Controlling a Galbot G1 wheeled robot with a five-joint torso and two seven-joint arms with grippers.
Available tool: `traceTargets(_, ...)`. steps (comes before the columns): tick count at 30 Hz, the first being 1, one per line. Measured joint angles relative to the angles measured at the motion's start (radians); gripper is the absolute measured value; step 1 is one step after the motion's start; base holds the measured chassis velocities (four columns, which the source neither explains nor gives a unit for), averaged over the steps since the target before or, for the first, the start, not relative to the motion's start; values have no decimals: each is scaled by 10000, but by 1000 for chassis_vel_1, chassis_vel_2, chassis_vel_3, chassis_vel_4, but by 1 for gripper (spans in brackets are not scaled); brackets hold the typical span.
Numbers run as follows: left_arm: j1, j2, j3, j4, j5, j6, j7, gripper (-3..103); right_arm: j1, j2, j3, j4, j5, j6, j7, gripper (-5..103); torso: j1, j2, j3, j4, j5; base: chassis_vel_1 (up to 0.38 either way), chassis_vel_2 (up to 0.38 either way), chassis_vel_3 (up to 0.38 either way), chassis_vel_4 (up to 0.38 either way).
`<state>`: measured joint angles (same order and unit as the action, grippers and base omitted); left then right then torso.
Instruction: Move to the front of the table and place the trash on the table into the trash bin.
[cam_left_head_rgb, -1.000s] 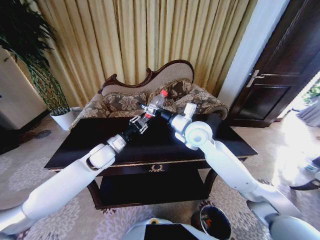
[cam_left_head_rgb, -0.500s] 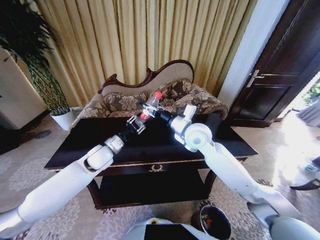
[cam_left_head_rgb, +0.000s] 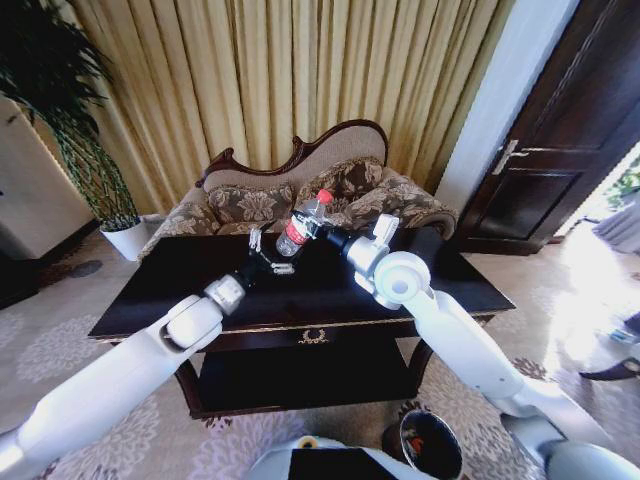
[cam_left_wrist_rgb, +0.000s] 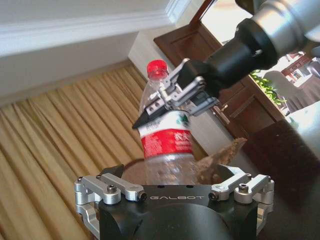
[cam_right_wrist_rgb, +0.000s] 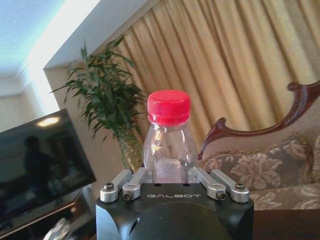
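The right hand (cam_left_head_rgb: 305, 228) is clamped on the bottle (cam_left_head_rgb: 301, 222) just below its red cap, holding it in the air above the far middle of the tabletop (cam_left_head_rgb: 140, 300). The left hand (cam_left_head_rgb: 262, 254) sits just left of and below the bottle, its fingers (cam_left_wrist_rgb: 117, 188) spread wide and holding nothing. The bin (cam_left_head_rgb: 430, 445) stands on the floor at the near right.

White arms, black "GALBOT"-marked wrists, silver screwed linkages.
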<state>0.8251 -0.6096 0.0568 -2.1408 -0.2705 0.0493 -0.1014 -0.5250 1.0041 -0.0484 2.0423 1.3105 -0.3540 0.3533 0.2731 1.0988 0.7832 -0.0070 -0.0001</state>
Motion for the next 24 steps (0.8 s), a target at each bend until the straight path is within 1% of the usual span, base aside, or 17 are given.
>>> traceTargets(2, 250, 66, -190, -132, -102, 33, -1, 100, 29, 19, 27, -43, -6, 22, 63, 26, 0, 0, 0, 2, 0, 0, 0, 0, 0)
traceTargets(4, 804, 251, -626, -520, -470, 139, -83, 100, 92, 19, 165, -143, -8, 54, 224, 26, 0, 0, 0, 2, 1, 0, 0, 0, 0)
traceTargets(6, 916, 284, -780, -620, -631, 196, -134, 100, 101, -8, 217, -162, -9, 56, 284, 26, 0, 0, 0, 1, 0, 0, 0, 0, 0)
traceTargets(9, 1096, 359, -1345, -1120, -1661, 729, -779, 100, 35, -268, 575, -113, -11, 36, 591, 26, 0, 0, 0, 0, 1, 0, 0, 0, 0)
traceTargets(10, 1059, 359, -1515, -1306, -2136, 1046, -1239, 100, -77, -396, 784, -28, -12, 17, 712, 26, 0, 0, 0, -2, 1, 0, 0, 0, 0)
traceTargets(11, 1059, 359, -1515, -1306, -2136, 1046, -1239, 100, -77, -396, 784, -28, -12, 17, 712, 26, 0, 0, 0, -2, 1, 0, 0, 0, 0)
traceTargets(12, 973, 367, -1729, -1516, -2705, 1480, -1882, 100, -249, -573, 1042, 89, -51, -38, 883, 26, 0, 0, 0, -3, 2, 0, 0, 0, 0)
traceTargets(13, 928, 387, -1880, -1609, -3099, 1758, -2270, 100, -413, -715, 1246, 183, -101, -69, 996, 26, 0, 0, 0, -2, 3, 0, 0, 0, 0)
traceTargets(14, 902, 408, -1989, -1643, -3355, 1925, -2512, 100, -538, -833, 1384, 248, -180, -94, 1060, 26, 0, 0, 0, -3, 4, 0, 0, 0, 0)
traceTargets(15, 902, 408, -1989, -1643, -3355, 1925, -2512, 100, -538, -833, 1384, 248, -180, -94, 1060, 26, 0, 0, 0, -3, 4, 0, 0, 0, 0)
traceTargets(16, 865, 458, -2202, -1666, -3826, 2238, -2925, 100, -844, -1103, 1668, 371, -519, -113, 1116, 26, 0, 0, 0, -3, 3, 0, 0, 0, 0)
traceTargets(18, 822, 477, -2652, -1665, -4637, 2724, -3457, 100, -1283, -1453, 1988, 524, -1034, -91, 1116, 26, 0, 0, 0, -2, 4, 0, 0, 0, 0)
traceTargets(19, 822, 477, -2652, -1665, -4637, 2724, -3457, 100, -1283, -1453, 1988, 524, -1034, -91, 1116, 26, 0, 0, 0, -2, 4, 0, 0, 0, 0)
traceTargets(20, 773, 474, -3007, -1638, -5289, 3121, -3878, 100, -1615, -1699, 2213, 664, -1321, -87, 1127, 26, -1, 0, 1, -3, 3, 0, 0, 0, 0)
traceTargets(21, 767, 447, -3271, -1583, -5668, 3318, -4077, 100, -1825, -1846, 2341, 732, -1529, -87, 1153, 26, 0, 0, 1, -3, 4, 0, 0, 0, 0)
traceTargets(23, 863, 354, -4089, -1209, -6384, 3749, -4244, 100, -2314, -2136, 2580, 818, -2113, -87, 1169, 26, 0, 0, 1, 0, 2, 0, 0, 0, 0)
traceTargets(24, 863, 354, -4089, -1209, -6384, 3749, -4244, 100, -2314, -2136, 2580, 818, -2113, -87, 1169, 26, 0, 0, 1, 0, 2, 0, 0, 0, 0)
